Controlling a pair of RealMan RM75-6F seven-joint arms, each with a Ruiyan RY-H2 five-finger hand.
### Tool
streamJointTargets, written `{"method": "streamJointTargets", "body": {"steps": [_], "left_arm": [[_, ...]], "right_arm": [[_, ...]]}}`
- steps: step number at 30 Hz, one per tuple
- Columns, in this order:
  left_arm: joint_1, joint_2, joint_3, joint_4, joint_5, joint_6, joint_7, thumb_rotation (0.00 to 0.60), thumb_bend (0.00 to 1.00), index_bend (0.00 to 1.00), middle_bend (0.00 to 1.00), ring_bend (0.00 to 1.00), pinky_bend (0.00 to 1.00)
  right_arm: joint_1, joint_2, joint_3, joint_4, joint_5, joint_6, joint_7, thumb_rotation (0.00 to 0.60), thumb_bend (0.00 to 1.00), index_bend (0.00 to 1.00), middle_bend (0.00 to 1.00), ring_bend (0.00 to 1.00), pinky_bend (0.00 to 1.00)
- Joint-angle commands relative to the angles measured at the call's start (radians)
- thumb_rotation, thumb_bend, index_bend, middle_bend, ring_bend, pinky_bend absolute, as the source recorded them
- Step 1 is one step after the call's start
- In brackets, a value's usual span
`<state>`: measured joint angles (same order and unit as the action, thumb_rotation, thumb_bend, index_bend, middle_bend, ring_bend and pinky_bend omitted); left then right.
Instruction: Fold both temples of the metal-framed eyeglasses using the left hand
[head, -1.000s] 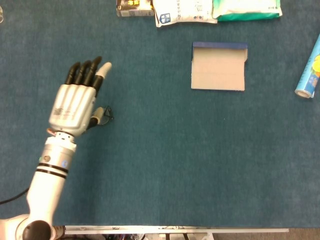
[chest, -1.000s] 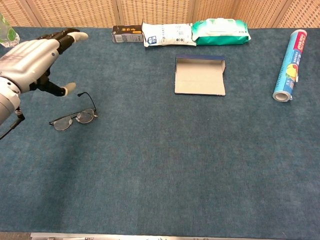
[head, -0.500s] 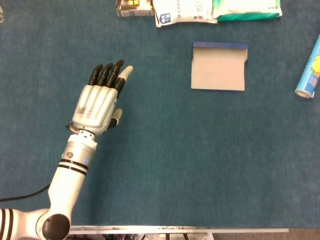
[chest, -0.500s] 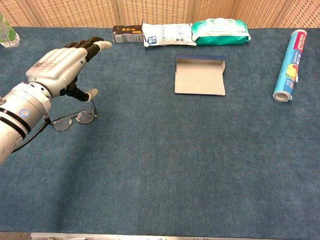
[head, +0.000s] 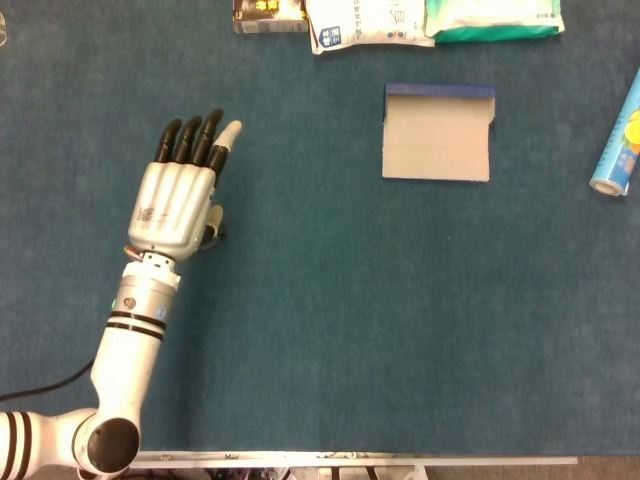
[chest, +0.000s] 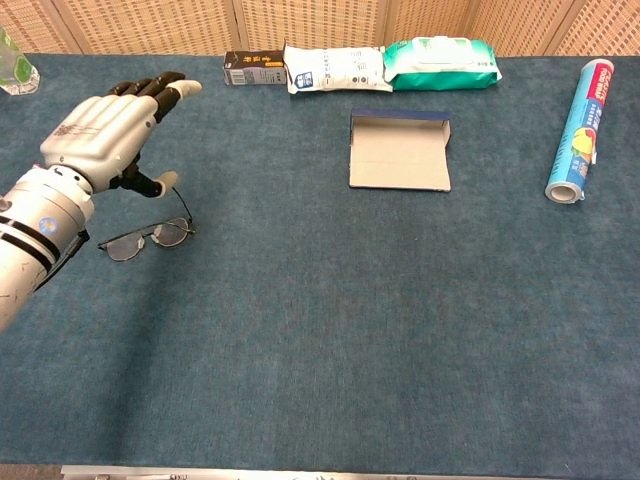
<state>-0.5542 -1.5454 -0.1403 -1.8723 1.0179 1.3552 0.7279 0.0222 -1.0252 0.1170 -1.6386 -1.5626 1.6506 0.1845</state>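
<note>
One blue table (chest: 330, 340) fills both views. One arm enters from the lower left, and its left hand (chest: 105, 130) hangs palm-down over the table with fingers (head: 195, 140) straight and apart, holding nothing; the thumb points down toward the eyeglasses. The right hand appears in neither view.

One pair of metal-framed eyeglasses (chest: 148, 236) lies on the table just below and in front of the left hand in the chest view, lenses toward the camera. One temple (chest: 182, 203) stands out from the frame, curving away toward the hand, so it reads as unfolded; the other temple appears folded. In the head view the hand covers nearly all of the eyeglasses.

Judged from this, the task is partway through: one temple appears folded, the hand does not yet touch the frame, and one fold remains.

Other objects, largest first: one open flat box (chest: 399, 151) at centre; one roll (chest: 577, 130) at the right; one green wipes pack (chest: 441, 62), one white pack (chest: 333, 68) and one small dark carton (chest: 252, 68) along the far edge; one bottle (chest: 14, 66), partly cut off, at the far left.
</note>
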Motion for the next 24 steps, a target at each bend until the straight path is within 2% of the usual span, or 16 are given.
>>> {"method": "streamJointTargets", "body": {"steps": [1,24], "left_arm": [[0.008,0.002,0.006,0.004,0.0,0.006,-0.004,0.6,0.33,0.0,0.0,0.0,0.02],[0.078,0.006,0.038,0.066,0.005,0.043,-0.048,0.6,0.34,0.0,0.0,0.0,0.02]], "right_arm": [[0.0,-0.001,0.0,0.0,-0.001,0.001,-0.001,0.6,0.16,0.61,0.55,0.47,0.52],[0.004,-0.006,-0.002,0.003,0.002,-0.009,-0.011,0.6,0.16,0.61,0.55,0.47,0.52]]}}
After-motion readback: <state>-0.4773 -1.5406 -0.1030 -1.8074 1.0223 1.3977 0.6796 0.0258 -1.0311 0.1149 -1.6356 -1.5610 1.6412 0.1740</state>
